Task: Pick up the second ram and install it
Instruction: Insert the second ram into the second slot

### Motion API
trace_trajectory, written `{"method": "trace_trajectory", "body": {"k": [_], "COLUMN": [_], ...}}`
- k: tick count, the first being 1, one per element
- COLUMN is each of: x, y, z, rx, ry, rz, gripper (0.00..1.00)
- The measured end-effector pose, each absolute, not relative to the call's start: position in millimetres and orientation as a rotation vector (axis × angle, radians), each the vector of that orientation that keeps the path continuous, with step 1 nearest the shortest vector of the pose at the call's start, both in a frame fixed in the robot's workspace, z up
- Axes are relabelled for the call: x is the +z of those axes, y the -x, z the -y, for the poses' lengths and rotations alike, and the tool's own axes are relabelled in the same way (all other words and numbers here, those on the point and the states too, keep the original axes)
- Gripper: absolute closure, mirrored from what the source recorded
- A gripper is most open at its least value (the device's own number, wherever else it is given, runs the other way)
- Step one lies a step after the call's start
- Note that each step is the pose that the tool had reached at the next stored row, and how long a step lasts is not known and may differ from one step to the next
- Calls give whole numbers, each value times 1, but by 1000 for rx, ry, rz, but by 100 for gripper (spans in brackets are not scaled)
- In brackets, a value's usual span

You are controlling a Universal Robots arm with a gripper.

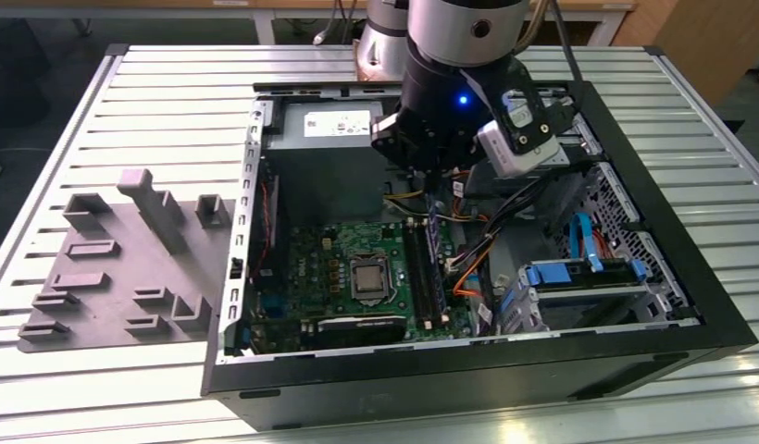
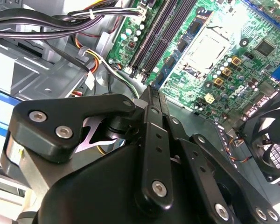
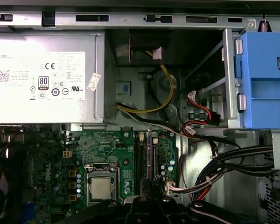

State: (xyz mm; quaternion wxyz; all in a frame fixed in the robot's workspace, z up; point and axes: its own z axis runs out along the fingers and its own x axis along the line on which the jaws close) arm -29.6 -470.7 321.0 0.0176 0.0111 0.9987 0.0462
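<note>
My gripper [image 1: 437,183] hangs inside the open computer case [image 1: 676,305], just above the far end of the green board's [image 1: 317,268] long black memory slots [image 1: 423,268]. In the second wrist view its black fingers [image 2: 151,121] close to a thin dark edge at the gripper's tip [image 2: 150,93], a short way off the slots [image 2: 161,32]. In the first wrist view the gripper's tip [image 3: 153,181] lines up with the slots [image 3: 144,158]. The fingers look shut. The second ram is between them, held by its end.
A grey moulded tray [image 1: 108,277] lies outside the case at the exterior view's left. A silver power supply [image 3: 42,74], a blue drive bay [image 3: 266,79], bundled black cables [image 3: 233,163] and a fan [image 2: 270,149] crowd the board. The processor socket [image 3: 101,187] sits beside the slots.
</note>
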Motion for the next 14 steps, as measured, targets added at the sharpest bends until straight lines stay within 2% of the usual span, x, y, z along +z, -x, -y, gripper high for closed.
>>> {"method": "trace_trajectory", "body": {"k": [14], "x": [316], "y": [30], "z": [471], "rx": [143], "ry": [-34], "rz": [-3103], "gripper": [89]}}
